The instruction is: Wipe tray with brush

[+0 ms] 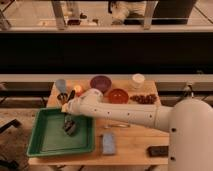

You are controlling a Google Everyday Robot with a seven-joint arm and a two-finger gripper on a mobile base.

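- Green plastic tray [40, 142] sits at front-left corner of wooden table [131, 142], long side parallel w/ front edge; biggest item in view.
- White arm [125, 112] reaches from robot body [192, 135] at right, across table centre, twd the tray's right half.
- gripper [67, 120] points down inside the tray, near its back-right part, just over the rim wall.
- Fingers look clamped on the brush [70, 129], though the contact is hard to make out here; dark blob hangs directly below gripper tip.
- Brush is inside the tray, low against the floor, right of centre; can't tell if bristles touch the surface.
- Rest of tray floor is bare green, left half esp.
- Blue-grey sponge [109, 142] lies flat on table just beside the tray's right rim, outside it.
- Flat black device [158, 150] at front-right edge, well apart from the tray.
- Thin pen-like item [118, 125] lies on the wood btwn arm and sponge.
- Back row, left to right: blue-grey cup [61, 86], small orange object [77, 90], purple bowl [100, 83], red bowl [118, 95], white container [138, 80].
- Brown snack pile [145, 99] just right of red bowl.
- Arm's elbow covers part of table in front of the purple bowl.
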